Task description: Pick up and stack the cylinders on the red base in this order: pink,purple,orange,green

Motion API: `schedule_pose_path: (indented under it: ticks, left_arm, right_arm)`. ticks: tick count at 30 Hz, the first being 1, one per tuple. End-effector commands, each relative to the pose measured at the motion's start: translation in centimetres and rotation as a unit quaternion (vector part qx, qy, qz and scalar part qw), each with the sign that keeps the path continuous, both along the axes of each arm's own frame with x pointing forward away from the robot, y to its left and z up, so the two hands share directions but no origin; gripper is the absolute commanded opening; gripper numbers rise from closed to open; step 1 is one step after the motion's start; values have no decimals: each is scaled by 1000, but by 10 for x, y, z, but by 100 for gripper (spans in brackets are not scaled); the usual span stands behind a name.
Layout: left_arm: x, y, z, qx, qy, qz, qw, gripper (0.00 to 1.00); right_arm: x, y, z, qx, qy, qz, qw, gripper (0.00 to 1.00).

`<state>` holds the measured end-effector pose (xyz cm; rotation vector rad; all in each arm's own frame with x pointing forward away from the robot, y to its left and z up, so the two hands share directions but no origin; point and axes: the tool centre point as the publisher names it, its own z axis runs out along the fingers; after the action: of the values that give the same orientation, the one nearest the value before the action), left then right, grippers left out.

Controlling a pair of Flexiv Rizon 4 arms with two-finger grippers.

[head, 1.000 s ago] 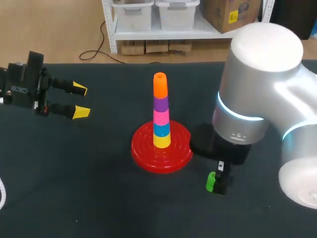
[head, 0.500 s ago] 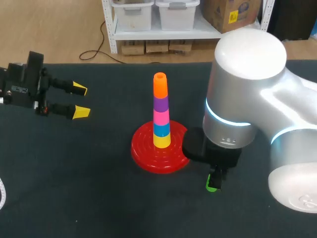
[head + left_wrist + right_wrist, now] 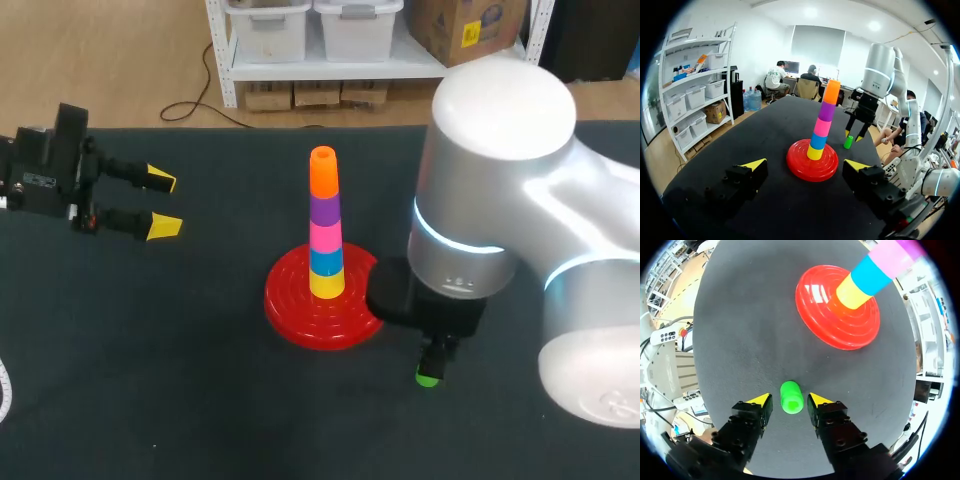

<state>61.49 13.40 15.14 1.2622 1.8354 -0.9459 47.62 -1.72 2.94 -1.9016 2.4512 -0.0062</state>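
A green cylinder (image 3: 791,397) stands on the black table right of the red base (image 3: 827,322). My right gripper (image 3: 790,400) hangs straight above it with its yellow-tipped fingers half closed, not touching it. In the head view only a sliver of the green cylinder (image 3: 428,378) shows below the right gripper (image 3: 437,358), under the big silver arm. On the red base (image 3: 292,305) rises a tower (image 3: 323,225) of yellow, blue, pink, purple and orange pieces. My left gripper (image 3: 160,203) hovers open and empty at the far left, pointing at the tower (image 3: 821,125).
The left wrist view shows the left gripper (image 3: 805,165) facing the red base (image 3: 802,167), with the right gripper (image 3: 851,137) above the green cylinder (image 3: 848,142) beyond it. Bare black tabletop (image 3: 150,380) lies between both arms and the base.
The right gripper's fingers have come in from wide apart to about half open, and the right arm has shifted a little left and down. The left arm has kept still.
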Motion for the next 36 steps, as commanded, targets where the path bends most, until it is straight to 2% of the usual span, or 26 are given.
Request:
schedule_pose_path:
  ticks: [1, 18, 24, 36]
  left_arm:
    - [0, 1, -1, -1, -2, 0, 1000, 100]
    - [0, 1, -1, -1, -2, 0, 1000, 100]
    - [0, 1, -1, -1, -2, 0, 1000, 100]
    - [0, 1, -1, -1, -2, 0, 1000, 100]
  right_arm:
    - [0, -1, 1, 2, 1, 1, 1000, 46]
    - [2, -3, 1, 4, 5, -5, 1000, 43]
    - [3, -4, 0, 3, 5, -4, 1000, 36]
    - [1, -3, -1, -1, 6, -4, 1000, 33]
